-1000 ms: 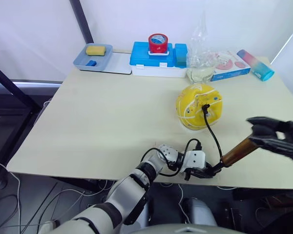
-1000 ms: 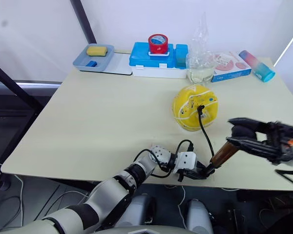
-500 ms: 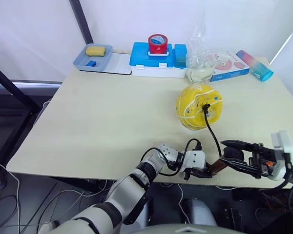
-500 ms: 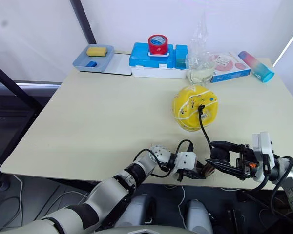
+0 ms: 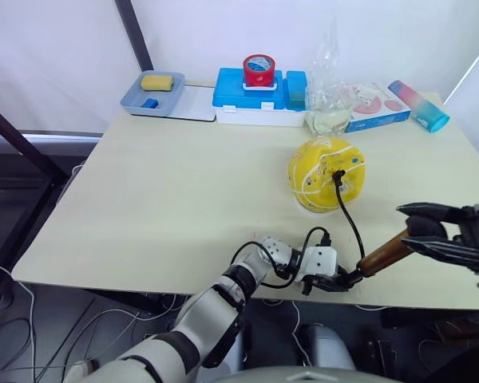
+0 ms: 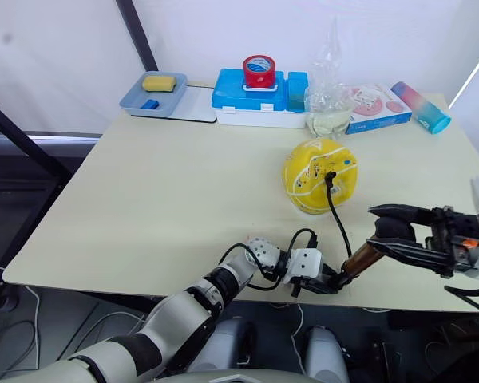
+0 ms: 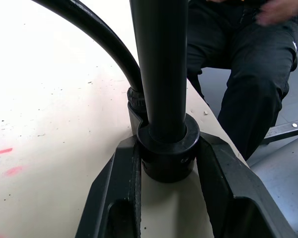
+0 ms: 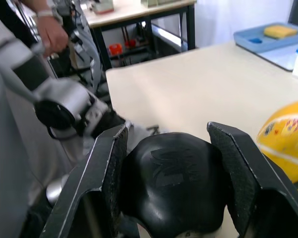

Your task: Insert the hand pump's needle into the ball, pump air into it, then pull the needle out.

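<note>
Two grippers share one pump [image 5: 381,257] right now, and it lies slanted across the near edge of the table [image 5: 168,199]. Its black hose [image 5: 347,211] arcs up and away to the ball [image 5: 326,173], which sits well out on the table, and the needle fitting [image 5: 335,175] stands planted in the ball's top face, so the needle looks seated.

What could spoil it? If the handle gets driven off-axis, the barrel could twist out of the grip at its base. A hard shove could also tug the hose and drag the needle sideways in the valve, or roll the loose ball, since nothing holds it.

Left gripper [image 5: 333,280] sits at the pump's low end by the table edge, its fingers [image 7: 120,198] pressed in on both sides of the black base collar [image 7: 167,153]. Right gripper [image 5: 419,232] is at the high end, its two fingers [image 8: 109,168] hugging the rounded black handle knob [image 8: 171,186]. Ball stays apart from both grippers, beyond the pump, joined only by the hose. Along the far edge sit a blue box [image 5: 251,94], a tray [image 5: 156,96] and a plastic bag [image 5: 327,88].
</note>
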